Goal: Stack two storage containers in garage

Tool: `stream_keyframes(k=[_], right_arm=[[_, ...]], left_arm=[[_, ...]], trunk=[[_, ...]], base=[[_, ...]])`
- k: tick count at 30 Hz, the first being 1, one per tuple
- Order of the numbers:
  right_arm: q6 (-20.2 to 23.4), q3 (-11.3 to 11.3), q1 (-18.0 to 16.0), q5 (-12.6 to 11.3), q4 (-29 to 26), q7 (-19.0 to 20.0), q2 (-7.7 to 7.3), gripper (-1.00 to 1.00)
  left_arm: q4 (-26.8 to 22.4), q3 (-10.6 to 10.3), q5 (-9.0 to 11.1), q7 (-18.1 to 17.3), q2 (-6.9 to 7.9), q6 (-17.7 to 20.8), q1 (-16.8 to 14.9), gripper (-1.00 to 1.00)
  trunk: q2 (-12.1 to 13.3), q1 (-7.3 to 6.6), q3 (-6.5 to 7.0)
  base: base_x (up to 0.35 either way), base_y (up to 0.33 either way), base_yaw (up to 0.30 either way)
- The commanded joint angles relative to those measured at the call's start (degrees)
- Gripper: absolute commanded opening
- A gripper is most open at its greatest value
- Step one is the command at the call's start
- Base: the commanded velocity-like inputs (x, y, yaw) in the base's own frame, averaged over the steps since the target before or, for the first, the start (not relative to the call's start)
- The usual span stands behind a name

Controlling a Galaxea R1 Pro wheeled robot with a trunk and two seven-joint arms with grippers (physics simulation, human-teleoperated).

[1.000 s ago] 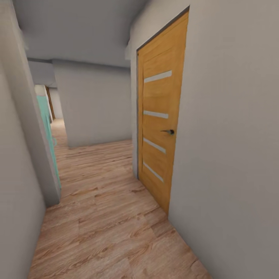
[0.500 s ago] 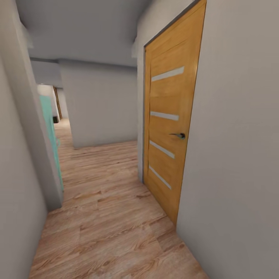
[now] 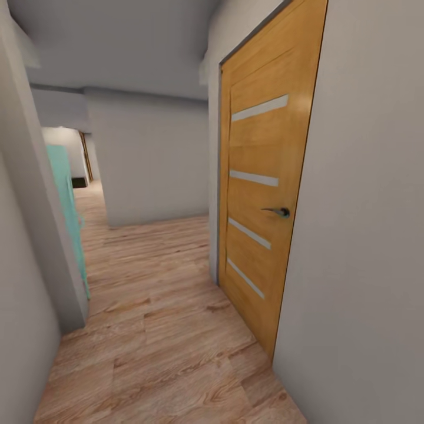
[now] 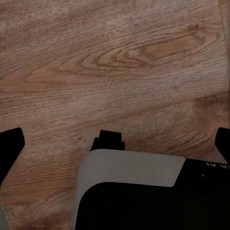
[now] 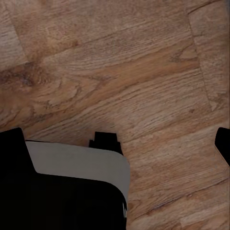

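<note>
A narrow hallway is seen from the head view, floored with light wood planks (image 3: 159, 330). None of the frames includes a storage container, so their whereabouts cannot be told.

On the right side of the hallway, a closed honey-coloured wooden door (image 3: 265, 188) is set in a pale grey wall (image 3: 365, 235). Four slim pale strips are set across the door, and a dark lever handle (image 3: 277, 211) is fitted near its right edge. On the left, a grey wall (image 3: 23, 247) ends at a corner, and behind that corner the edge of a turquoise panel (image 3: 68, 206) is visible. Farther on, a plain grey wall block (image 3: 153, 165) stands across the hallway, with a passage running past it on its left toward a brightly lit opening.

In the left wrist view, the left gripper (image 4: 115, 143) is pointed down at the wood planks, with its dark fingertips seen at opposite edges of the picture, spread wide and with nothing between them. A grey and black part of the robot's body lies beneath it.

In the right wrist view, the right gripper (image 5: 115, 139) is likewise aimed at the plank floor, its fingers set wide apart and empty, above another grey and black body part.
</note>
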Motion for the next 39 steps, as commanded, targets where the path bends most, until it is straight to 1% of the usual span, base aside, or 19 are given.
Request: stream_keyframes(k=[1,9,34,39], right_arm=[[-0.3,0.5,-0.1,-0.5,0.2,0.0,0.05,1.0],[-0.2,0.5,-0.1,-0.5,0.2,0.0,0.07,1.0],[-0.2,0.5,-0.1,-0.4,0.2,0.1,0.03,1.0],[-0.2,0.5,-0.1,-0.4,0.2,0.0,0.03,1.0]], left_arm=[[0.0,-0.4,0.5,0.1,0.0,0.0,0.0,1.0],[0.0,-0.4,0.5,0.1,0.0,0.0,0.0,1.0],[0.0,-0.4,0.5,0.1,0.0,0.0,0.0,1.0],[0.0,-0.4,0.5,0.1,0.0,0.0,0.0,1.0]], trunk=[[0.0,0.03,-0.06],[0.0,0.03,-0.07],[0.0,0.03,-0.9],[0.0,0.03,-1.03]], base=[[0.321,0.0,0.0],[0.321,0.0,0.035],[0.321,0.0,0.251],[0.321,0.0,0.122]])
